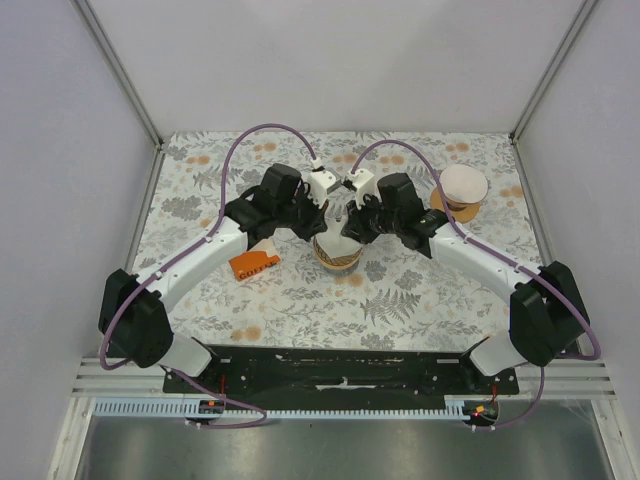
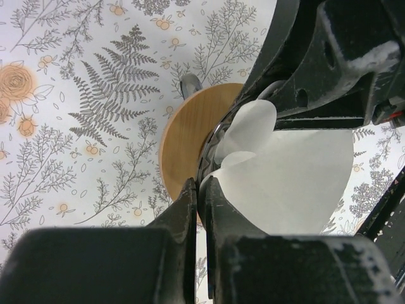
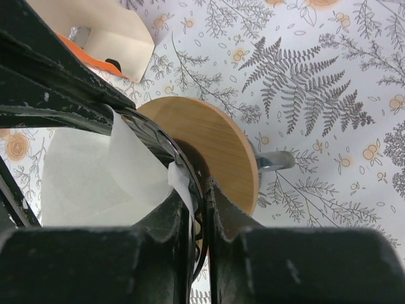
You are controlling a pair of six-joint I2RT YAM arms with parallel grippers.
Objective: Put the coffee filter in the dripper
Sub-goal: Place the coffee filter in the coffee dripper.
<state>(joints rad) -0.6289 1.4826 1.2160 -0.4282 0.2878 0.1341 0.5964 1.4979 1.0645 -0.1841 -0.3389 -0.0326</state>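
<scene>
White paper filter [image 2: 297,183] is seen seated inside dripper [image 2: 186,142], fanned open, w/ its rounded edge standing proud of the dark ribbed rim. Dripper is shown as a tan wood-look ring round a dark cone, w/ a small metal handle [image 3: 276,161] sticking out at one side. It is set approx mid-table on floral cloth [image 1: 400,300], directly btwn both wrists.

L gripper [image 2: 199,190] is drawn down narrow; filter's edge is nipped btwn its fingers at the rim. R gripper [image 3: 201,193] is likewise narrow, w/ a strip of filter paper & the dark rim caught btwn its fingers on the opposite side. Both arms are bent inward over dripper in top view, so filter is mostly hidden there.

Orange-and-white packet [image 1: 254,265] is laid flat just L of dripper, apart from it, partly under L arm. Round white-topped item [image 1: 463,186] on an orange base is stood further off to the R, toward far edge; what it is can't be told.
</scene>
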